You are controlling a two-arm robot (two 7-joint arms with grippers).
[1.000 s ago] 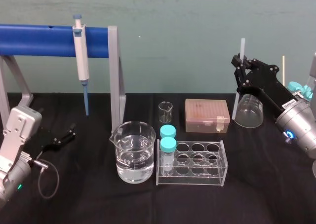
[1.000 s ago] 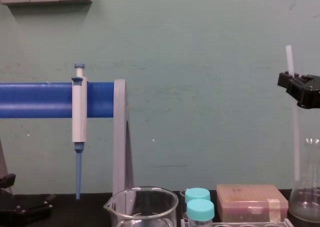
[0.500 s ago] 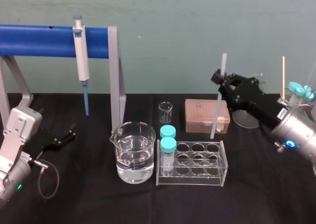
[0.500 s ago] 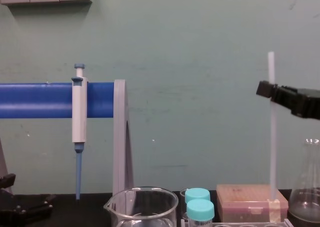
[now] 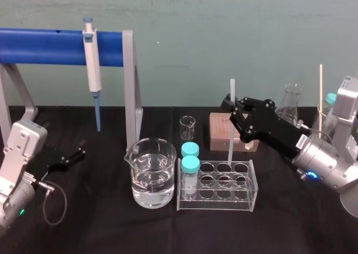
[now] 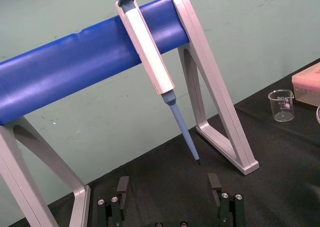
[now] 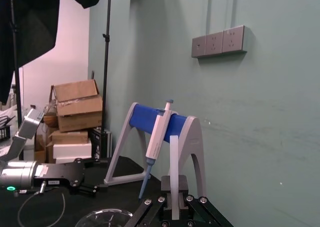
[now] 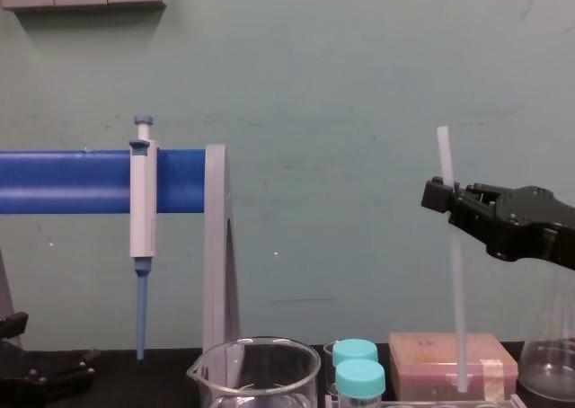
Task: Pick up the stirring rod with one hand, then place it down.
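The stirring rod [image 5: 229,145] is a thin translucent-white stick held almost upright. My right gripper [image 5: 230,105] is shut on its upper part, reaching in from the right. The rod's lower end hangs over the back row of the clear tube rack [image 5: 246,193], in front of the tan tip box [image 5: 219,132]. In the chest view the rod [image 8: 456,282] runs down from the right gripper [image 8: 442,195] to the tip box. The right wrist view shows the rod [image 7: 174,157] standing between the gripper's fingers [image 7: 165,201]. My left gripper [image 6: 167,187] rests open on the table at the far left.
A beaker of water [image 5: 150,173] stands left of the rack, and two teal-capped vials [image 5: 190,167] sit in it. A small beaker [image 5: 187,127] is behind. The pipette [image 5: 92,58] hangs on the blue stand [image 5: 50,46]. A flask [image 5: 290,111] stands at back right.
My right gripper has carried the rod left and downward, from beside the flask to over the rack's back row. The left arm has stayed still.
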